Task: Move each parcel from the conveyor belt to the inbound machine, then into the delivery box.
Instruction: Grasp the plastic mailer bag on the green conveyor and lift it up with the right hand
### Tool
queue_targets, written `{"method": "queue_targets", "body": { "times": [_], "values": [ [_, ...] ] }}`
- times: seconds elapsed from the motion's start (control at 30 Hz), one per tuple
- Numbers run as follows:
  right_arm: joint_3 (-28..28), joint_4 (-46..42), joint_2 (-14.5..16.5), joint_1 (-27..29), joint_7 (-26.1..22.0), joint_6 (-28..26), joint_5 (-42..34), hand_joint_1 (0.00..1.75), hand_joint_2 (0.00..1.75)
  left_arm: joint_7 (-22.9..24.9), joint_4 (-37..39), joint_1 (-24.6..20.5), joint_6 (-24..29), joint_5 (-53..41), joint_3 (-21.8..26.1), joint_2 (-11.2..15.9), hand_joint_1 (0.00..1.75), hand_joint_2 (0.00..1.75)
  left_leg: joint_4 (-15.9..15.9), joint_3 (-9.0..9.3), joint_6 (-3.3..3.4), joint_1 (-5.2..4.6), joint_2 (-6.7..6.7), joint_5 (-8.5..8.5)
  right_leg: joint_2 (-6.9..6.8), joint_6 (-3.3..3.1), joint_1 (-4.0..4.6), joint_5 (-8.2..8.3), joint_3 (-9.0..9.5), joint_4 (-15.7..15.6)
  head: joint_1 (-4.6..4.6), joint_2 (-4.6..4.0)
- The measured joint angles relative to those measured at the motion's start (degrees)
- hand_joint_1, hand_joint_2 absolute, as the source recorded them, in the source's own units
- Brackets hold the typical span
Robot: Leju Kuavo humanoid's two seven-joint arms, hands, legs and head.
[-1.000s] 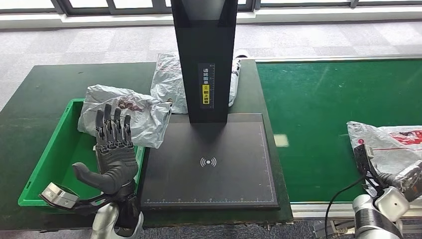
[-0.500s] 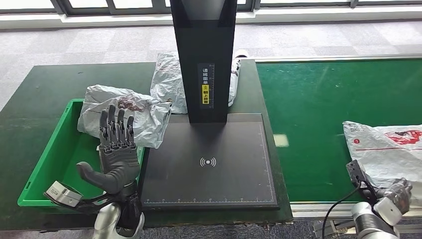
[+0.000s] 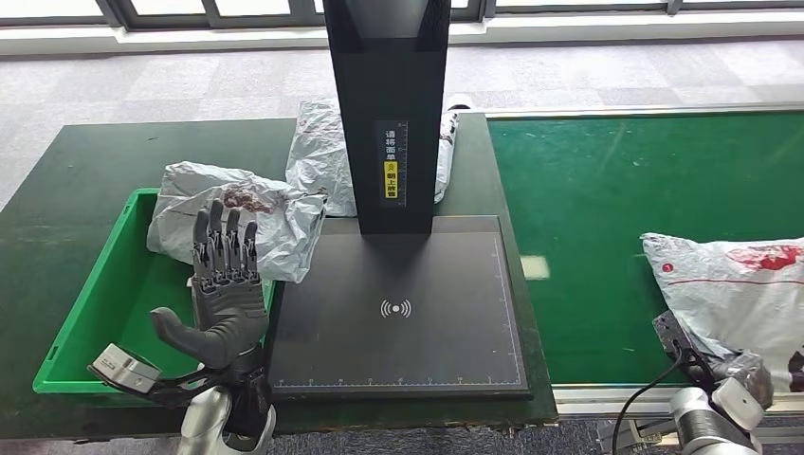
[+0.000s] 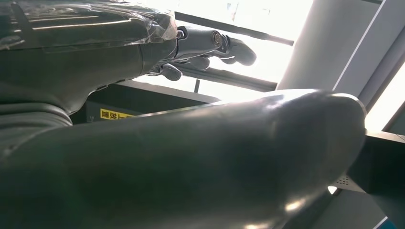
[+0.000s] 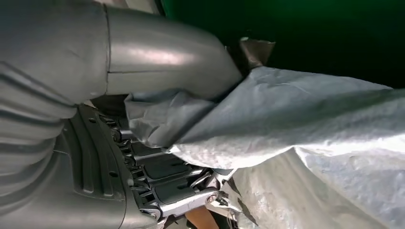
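**Right robot hand takes a parcel off the belt**

The step in hand looks like lifting the parcel (image 3: pixel 735 284) from the belt (image 3: pixel 626 209) and carrying it to the scanner plate (image 3: pixel 398 313). To do it well, I judge the grip should stay on the bag's near edge while it is raised enough that the loose film does not drag on the belt or catch the plate's raised rim, then laid flat over the wireless mark, label side as the post's yellow sign asks. A soft bag sags, so a slow swing suits it.

The right robot hand (image 5: pixel 157 143) has the parcel's crumpled grey film pinched between its thick thumb and its darker fingers (image 5: pixel 167 188); in the head view it sits at the parcel's near corner, low at the belt's edge.

The left robot hand (image 3: pixel 226 284) is raised, palm up, fingers straight and spread, holding nothing, above the near edge of the green box (image 3: pixel 95 313). One parcel (image 3: pixel 242 218) lies across the box's far corner; another (image 3: pixel 322 156) rests on the tabletop (image 3: pixel 85 180) behind the scanner post.
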Motion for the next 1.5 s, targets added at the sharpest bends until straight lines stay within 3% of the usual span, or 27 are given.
{"method": "queue_targets", "body": {
  "times": [0.43,0.6,0.67,0.77,0.87,0.93,1.07,1.13,1.23,1.37,1.5],
  "values": [
    [0.0,0.0,0.0,0.0,-0.4,-0.7,0.2,1.75,1.75,0.0,0.2,0.0,0.2,0.0,0.0,0.0,0.0,0.0,0.0,-0.01,0.0,0.0,-0.01,0.0,-0.01,0.0,0.0,0.0,0.0,0.0,0.0,0.01],
    [0.0,-0.2,0.4,0.0,-2.6,-4.3,0.8,1.75,1.75,0.0,0.2,0.0,0.9,-0.2,0.0,0.0,0.0,0.0,0.0,-0.13,0.0,0.0,0.0,0.0,-0.01,0.0,0.0,0.0,0.01,0.0,0.01,0.01],
    [0.0,-1.1,1.3,-0.1,-6.8,-8.3,0.3,1.75,1.75,0.0,0.2,0.0,1.3,-0.2,0.0,0.0,0.0,0.0,0.0,-0.41,0.0,0.0,0.02,-0.02,0.0,-0.01,0.0,-0.01,0.01,0.0,0.02,0.02],
    [0.0,-4.1,4.4,-0.4,-20.4,-14.0,-3.9,1.75,1.75,0.0,0.3,0.0,1.4,-0.7,0.0,0.0,0.0,0.0,0.0,-0.53,-0.04,0.03,0.19,-0.06,0.11,-0.02,0.04,-0.02,-0.01,0.0,0.01,0.0],
    [0.6,-9.7,9.7,-0.3,-33.8,-12.6,-11.2,1.75,1.75,0.0,0.7,-0.1,1.0,-1.3,0.0,0.0,0.0,0.0,0.0,-0.06,-0.13,0.05,0.28,0.01,0.26,-0.08,0.13,0.02,-0.07,0.0,0.0,0.01],
    [1.7,-13.8,13.3,0.5,-39.5,-8.8,-15.6,1.75,1.75,0.0,1.0,-0.2,0.7,-1.6,0.0,0.0,0.0,0.0,0.0,0.04,-0.19,0.08,0.19,0.09,0.17,-0.14,0.17,0.04,-0.08,0.1,0.0,0.01],
    [8.3,-25.8,21.3,4.3,-49.0,5.9,-28.3,1.75,1.75,0.0,2.3,-0.4,0.6,-2.5,0.0,0.0,0.0,0.0,-0.1,-0.02,-0.32,0.19,0.23,0.12,0.19,-0.22,0.18,0.0,-0.15,0.2,0.01,0.0],
    [14.0,-30.6,24.8,6.1,-50.3,11.0,-32.9,1.75,1.75,0.0,2.7,-0.5,0.8,-2.8,0.0,0.0,0.0,0.0,-0.1,0.04,-0.38,0.2,0.52,0.07,0.5,-0.25,0.19,0.01,-0.23,0.2,0.0,0.01],
    [23.6,-35.1,28.4,8.0,-49.5,13.6,-38.1,1.75,1.75,0.0,3.0,-0.5,1.7,-3.1,0.0,0.0,0.0,0.0,-0.1,0.05,-0.39,0.21,0.57,0.07,0.56,-0.28,0.21,-0.01,-0.26,0.2,0.0,0.0],
    [32.8,-36.3,30.3,8.2,-48.6,13.0,-42.2,1.75,1.75,0.0,3.0,-0.4,2.8,-3.3,0.0,0.0,0.0,0.0,-0.1,0.03,-0.4,0.22,0.55,0.09,0.53,-0.3,0.21,0.0,-0.25,0.2,0.0,0.01],
    [37.7,-36.4,31.3,8.2,-48.5,12.7,-43.2,1.75,1.75,0.0,3.0,-0.4,3.1,-3.4,0.0,0.0,0.0,0.0,-0.1,0.03,-0.39,0.21,0.46,0.09,0.46,-0.31,0.21,0.02,-0.22,0.1,0.0,0.01]
  ]
}}
